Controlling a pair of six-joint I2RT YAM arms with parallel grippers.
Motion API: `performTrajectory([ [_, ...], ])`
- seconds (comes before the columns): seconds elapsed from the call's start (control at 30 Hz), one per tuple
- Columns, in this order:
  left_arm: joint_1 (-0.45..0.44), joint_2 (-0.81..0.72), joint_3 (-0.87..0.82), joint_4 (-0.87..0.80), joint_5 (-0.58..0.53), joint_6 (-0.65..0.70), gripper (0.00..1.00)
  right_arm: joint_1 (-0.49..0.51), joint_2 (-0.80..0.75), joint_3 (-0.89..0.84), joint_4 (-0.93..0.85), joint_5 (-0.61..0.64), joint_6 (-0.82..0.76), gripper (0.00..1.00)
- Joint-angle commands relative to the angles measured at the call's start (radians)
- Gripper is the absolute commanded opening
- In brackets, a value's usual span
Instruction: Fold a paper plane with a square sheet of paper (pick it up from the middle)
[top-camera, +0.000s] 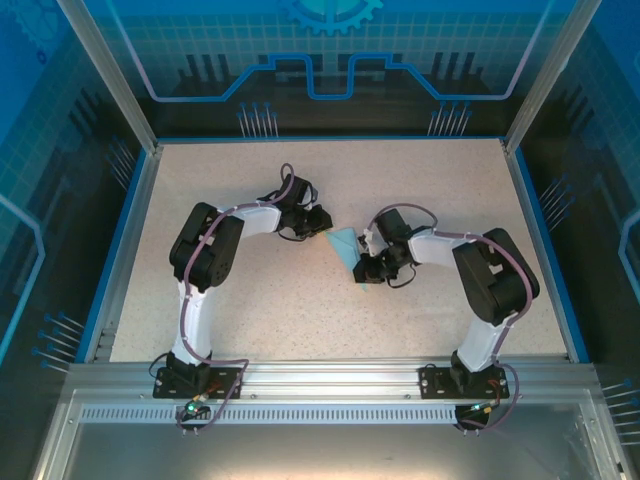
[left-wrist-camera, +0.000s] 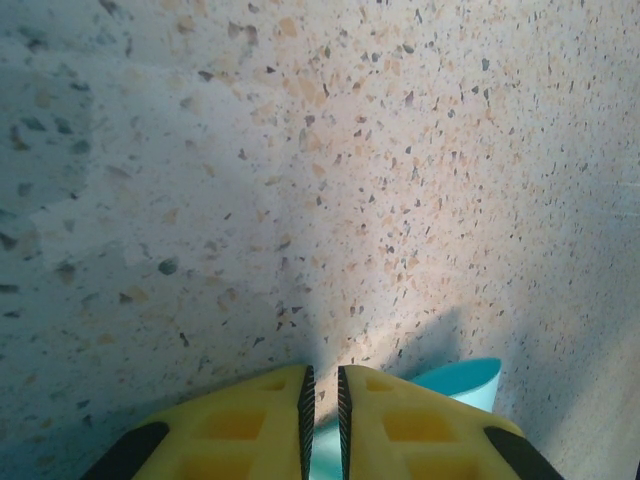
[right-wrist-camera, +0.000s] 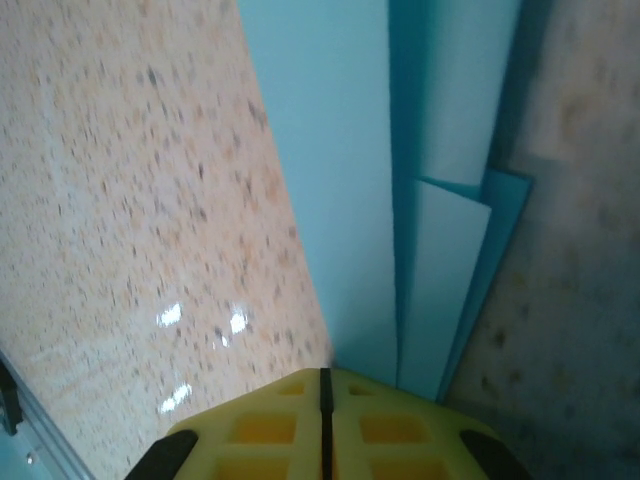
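Observation:
The light-blue sheet of paper (top-camera: 343, 246), partly folded, lies mid-table between both arms. My left gripper (top-camera: 320, 226) is at its upper left corner. In the left wrist view its jaws (left-wrist-camera: 322, 385) stand a narrow slit apart with paper showing inside the slit, and a curled flap of the paper (left-wrist-camera: 462, 382) rises just right of the fingers. My right gripper (top-camera: 366, 263) sits at the paper's lower right. Its jaws (right-wrist-camera: 324, 374) are pressed together at the near end of the folded paper (right-wrist-camera: 340, 200), whose long creased layers run away from the tips. Whether they pinch it is hidden.
The speckled tabletop (top-camera: 250, 320) is bounded by a blue rim (top-camera: 112, 262) and frame posts. An aluminium rail (top-camera: 330, 375) with both arm bases runs along the near edge. Both elbows stand raised left and right of the paper.

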Motion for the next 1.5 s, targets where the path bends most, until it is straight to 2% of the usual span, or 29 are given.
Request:
performTrajectory([
  [0.0, 0.005, 0.058, 0.006, -0.057, -0.033, 0.028, 0.20, -0.025, -0.029, -0.089, -0.121, -0.006, 0.006, 0.08],
  [0.17, 0.006, 0.055, 0.012, -0.061, -0.028, 0.032, 0.20, -0.065, -0.113, -0.148, -0.108, -0.015, 0.021, 0.08],
  [0.37, 0.001, 0.028, 0.019, -0.055, -0.009, 0.026, 0.21, -0.078, -0.221, -0.119, -0.081, -0.037, 0.033, 0.09],
  [0.47, -0.007, -0.030, 0.014, -0.055, -0.009, 0.024, 0.25, -0.081, -0.271, -0.096, -0.060, -0.026, 0.047, 0.14],
  [0.57, -0.019, -0.107, -0.011, -0.050, -0.023, 0.025, 0.31, -0.086, -0.326, -0.092, -0.047, 0.066, 0.073, 0.21],
  [0.7, -0.060, -0.195, -0.058, -0.051, -0.059, 0.024, 0.39, -0.090, -0.379, -0.104, -0.065, 0.237, 0.092, 0.35],
  [0.87, -0.158, -0.246, -0.083, -0.121, -0.182, -0.001, 0.48, -0.119, -0.403, -0.135, -0.070, 0.370, 0.149, 0.47],
  [1.1, -0.341, -0.225, -0.010, -0.335, -0.465, -0.065, 0.60, -0.179, -0.447, -0.179, -0.061, 0.508, 0.207, 0.65],
  [1.33, -0.460, -0.168, 0.098, -0.487, -0.617, -0.116, 0.64, -0.220, -0.464, -0.206, -0.048, 0.537, 0.208, 0.68],
  [1.47, -0.472, -0.122, 0.146, -0.522, -0.623, -0.127, 0.64, -0.231, -0.457, -0.216, -0.035, 0.519, 0.206, 0.69],
])
